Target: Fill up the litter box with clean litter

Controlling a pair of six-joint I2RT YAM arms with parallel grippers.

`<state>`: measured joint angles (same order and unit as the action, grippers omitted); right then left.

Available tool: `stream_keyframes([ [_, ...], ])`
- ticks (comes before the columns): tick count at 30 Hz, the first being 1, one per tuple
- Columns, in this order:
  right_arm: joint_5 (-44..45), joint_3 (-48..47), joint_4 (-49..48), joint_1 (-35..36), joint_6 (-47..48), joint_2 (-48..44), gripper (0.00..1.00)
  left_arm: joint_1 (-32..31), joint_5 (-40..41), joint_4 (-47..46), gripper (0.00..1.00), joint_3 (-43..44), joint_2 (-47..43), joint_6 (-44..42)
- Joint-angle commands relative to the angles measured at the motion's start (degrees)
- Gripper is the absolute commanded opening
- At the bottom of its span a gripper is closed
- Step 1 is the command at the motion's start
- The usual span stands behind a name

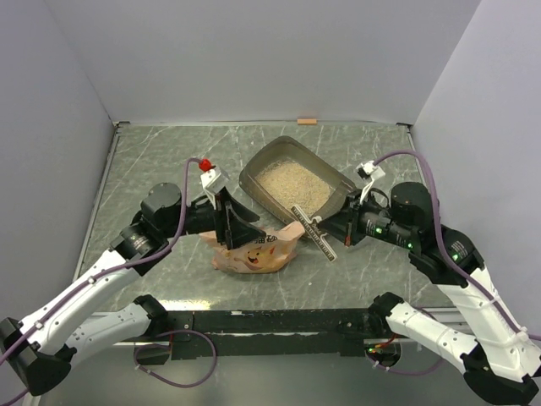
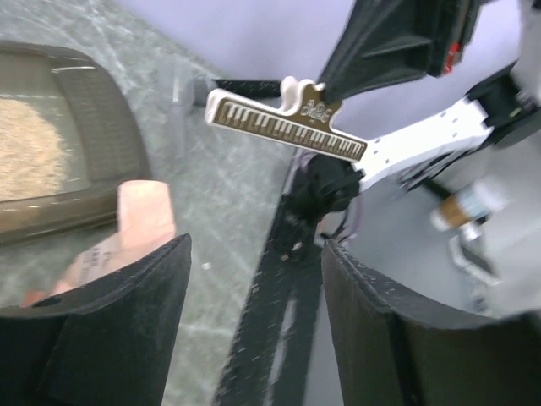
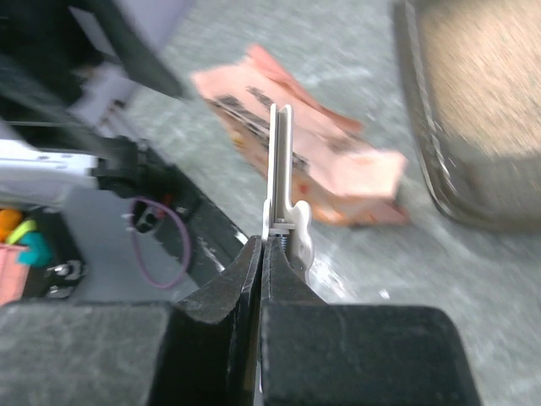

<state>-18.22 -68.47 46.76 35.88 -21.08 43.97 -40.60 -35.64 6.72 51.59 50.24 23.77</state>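
The litter box [image 1: 254, 173] sits tilted at mid-table, with pale beige clean litter [image 1: 292, 184] spread inside it. A crinkled orange-pink bag [image 1: 254, 252] lies flat on the table in front of the box. My left gripper [image 1: 238, 230] hovers over the bag's left part. In the left wrist view it [image 2: 254, 279] is open with nothing between its fingers, and the bag [image 2: 139, 211] shows just past the left finger. My right gripper [image 3: 262, 254] is shut on a flat clip printed with piano keys [image 3: 279, 169], held beside the box's near corner [image 1: 314, 233].
A small tan strip [image 1: 307, 121] lies at the table's far edge. Grey walls close the table in on three sides. The black rail [image 1: 279, 320] carrying the arm bases runs along the near edge.
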Motion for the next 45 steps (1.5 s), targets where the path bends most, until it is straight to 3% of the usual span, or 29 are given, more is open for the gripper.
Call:
stream_keyframes([
  [1,-7.1,-4.3,-7.9,0.8,0.7,0.2,0.0,1.0,-2.2,-16.1,0.68,-3.1,-0.9,14.4],
  [8,-9.4,-6.0,-14.6,3.4,-1.2,3.2,0.0,1.8,-0.4,-29.8,0.69,-9.0,-2.2,28.1],
  [17,-5.1,-5.5,-20.7,10.2,-2.1,6.7,0.0,3.0,2.0,-42.7,0.65,-15.1,-3.7,37.8],
  [25,-4.9,-3.5,-24.3,12.2,-3.2,8.0,0.0,3.2,3.1,-41.9,0.62,-15.5,-5.1,37.2],
  [31,-4.9,-1.8,-25.7,13.3,-3.9,7.9,0.0,3.2,2.7,-41.0,0.5,-15.3,-5.2,35.7],
  [40,-4.1,-0.3,-25.6,14.3,-4.0,7.2,0.0,3.3,3.5,-41.0,0.47,-15.6,-5.8,33.8],
  [45,-3.8,0.5,-25.8,14.4,-4.2,6.7,0.0,3.4,2.8,-42.2,0.25,-15.9,-5.4,33.6],
])
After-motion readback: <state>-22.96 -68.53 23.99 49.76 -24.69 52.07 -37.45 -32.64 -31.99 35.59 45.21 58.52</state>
